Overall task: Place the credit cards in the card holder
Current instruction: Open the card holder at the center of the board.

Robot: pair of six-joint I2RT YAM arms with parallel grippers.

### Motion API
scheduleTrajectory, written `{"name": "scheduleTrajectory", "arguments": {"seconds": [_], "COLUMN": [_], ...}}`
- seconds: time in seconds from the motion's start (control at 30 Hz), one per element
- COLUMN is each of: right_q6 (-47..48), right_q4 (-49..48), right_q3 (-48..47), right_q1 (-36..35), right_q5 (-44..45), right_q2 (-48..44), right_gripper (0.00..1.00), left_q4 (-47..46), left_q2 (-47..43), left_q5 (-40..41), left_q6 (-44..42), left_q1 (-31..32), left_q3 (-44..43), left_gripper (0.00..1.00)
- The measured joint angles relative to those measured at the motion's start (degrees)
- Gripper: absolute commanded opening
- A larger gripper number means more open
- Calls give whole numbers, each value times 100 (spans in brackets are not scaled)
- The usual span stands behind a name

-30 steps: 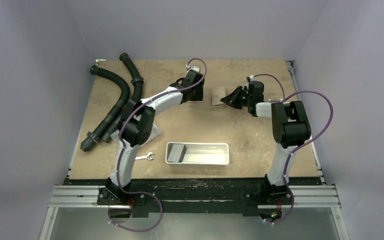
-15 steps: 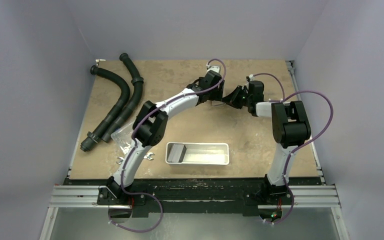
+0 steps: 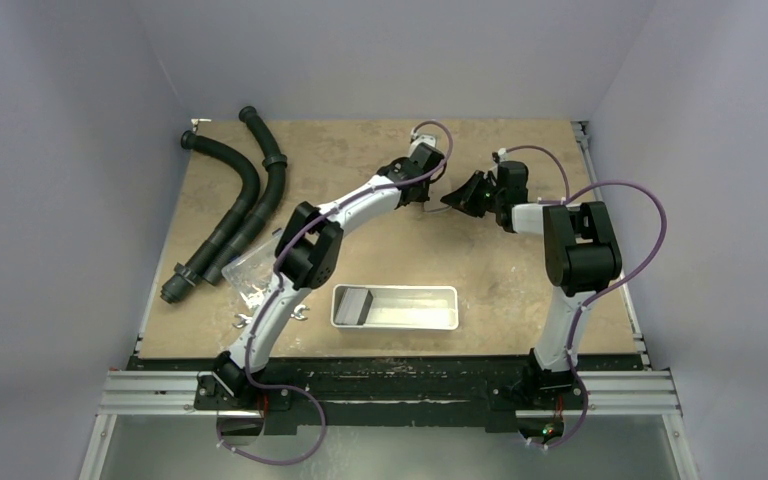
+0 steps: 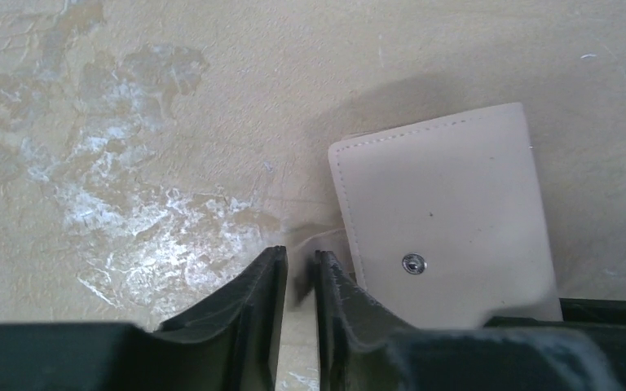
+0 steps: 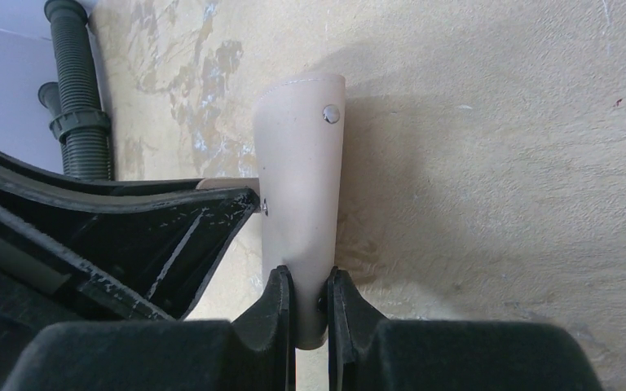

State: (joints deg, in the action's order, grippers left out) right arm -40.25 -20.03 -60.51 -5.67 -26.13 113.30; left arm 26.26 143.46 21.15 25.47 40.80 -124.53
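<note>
The beige card holder [image 5: 301,187] stands on edge on the table, folded, with a metal snap showing. My right gripper [image 5: 310,281] is shut on its near edge. In the left wrist view the card holder [image 4: 448,212] lies just right of my left gripper [image 4: 300,261], whose jaws are almost closed with nothing clear between them; the right fingertip [image 4: 330,269] touches the holder's edge. In the top view both grippers meet at the back middle, left gripper [image 3: 430,192] and right gripper [image 3: 457,197], and they hide the holder. A dark grey card [image 3: 353,305] leans in the white tray's left end.
The long white tray [image 3: 454,308] stands at the front middle. A silver wrench [image 3: 298,314] and a clear plastic box [image 3: 245,268] lie under the left arm. Black corrugated hoses [image 3: 245,195] lie at the back left, and they also show in the right wrist view [image 5: 77,81].
My left arm has swung right from the middle of the table and its gripper now sits against the card holder. My right gripper has kept its hold and not moved.
</note>
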Motion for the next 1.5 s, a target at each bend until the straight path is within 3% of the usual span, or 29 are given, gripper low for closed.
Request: {"name": "scheduleTrajectory", "arguments": {"seconds": [0.07, 0.17, 0.4, 0.63, 0.77, 0.97, 1.13, 1.4, 1.5], "right_q6": [20, 55, 348, 1056, 1609, 2181, 2258, 2275, 2275], "right_q4": [9, 83, 824, 2022, 2507, 2470, 2391, 2393, 2391], "right_q3": [-2, -37, -446, -981, -1029, -1029, -1029, -1040, -1043], "right_q1": [0, 0, -81, -111, -186, -632, -922, -811, -811], "right_q5": [-2, -2, 323, 1351, 1897, 1939, 1967, 2262, 2238], "right_q2": [0, 0, 0, -24, -273, -772, -763, -505, -463], "right_gripper": [0, 3, 51, 75, 80, 85, 84, 78, 81], "left_q4": [50, 61, -640, -1034, -1134, -1248, -1241, -1172, -1119], "left_q2": [61, 68, -400, -516, -546, -612, -739, -800, -800], "left_q5": [-24, -212, -1735, -2981, -3346, -3746, -3810, -3812, -3812], "left_q6": [-11, -42, 350, 673, 754, 966, 986, 960, 940], "left_q1": [-44, -94, -566, -892, -866, -839, -835, -835, -837], "left_q3": [-52, -35, 879, 916, 916, 916, 916, 916, 916], "left_gripper": [0, 0, 0, 0, 0, 0, 0, 0, 0]}}
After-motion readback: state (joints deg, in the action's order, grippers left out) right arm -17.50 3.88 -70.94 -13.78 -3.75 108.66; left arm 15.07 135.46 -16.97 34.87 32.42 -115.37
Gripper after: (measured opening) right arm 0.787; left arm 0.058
